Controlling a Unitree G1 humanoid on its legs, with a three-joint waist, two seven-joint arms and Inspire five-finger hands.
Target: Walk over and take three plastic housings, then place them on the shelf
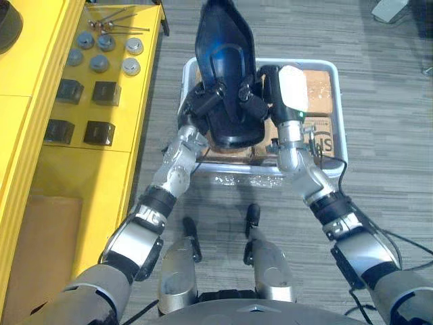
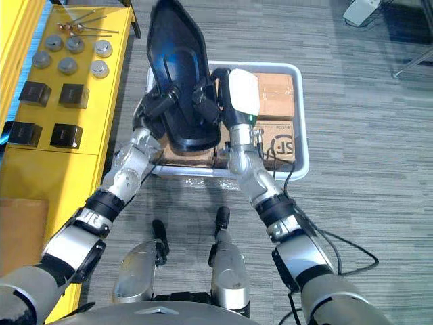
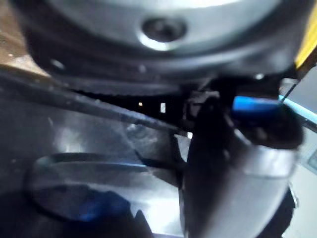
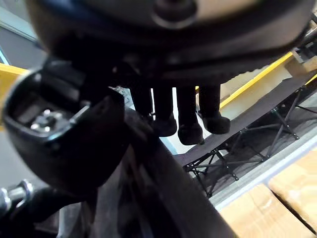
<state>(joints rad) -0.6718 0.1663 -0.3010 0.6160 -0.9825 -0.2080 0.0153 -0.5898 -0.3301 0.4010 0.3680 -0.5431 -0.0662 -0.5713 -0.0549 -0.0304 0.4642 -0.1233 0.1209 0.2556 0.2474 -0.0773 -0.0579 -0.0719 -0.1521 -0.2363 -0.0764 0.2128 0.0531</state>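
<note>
A large glossy black plastic housing stands upright, lifted above a white bin, and both my hands hold it at its lower end. My left hand grips its left side with curled fingers. My right hand, with a white cover on it, clamps the right side. In the right wrist view my fingers hook over the housing's edge. The left wrist view has my thumb lying against the housing's shiny surface.
The bin holds cardboard boxes. A yellow shelf surface runs along the left, carrying several metal discs, several black blocks and some thin rods. Grey floor lies to the right.
</note>
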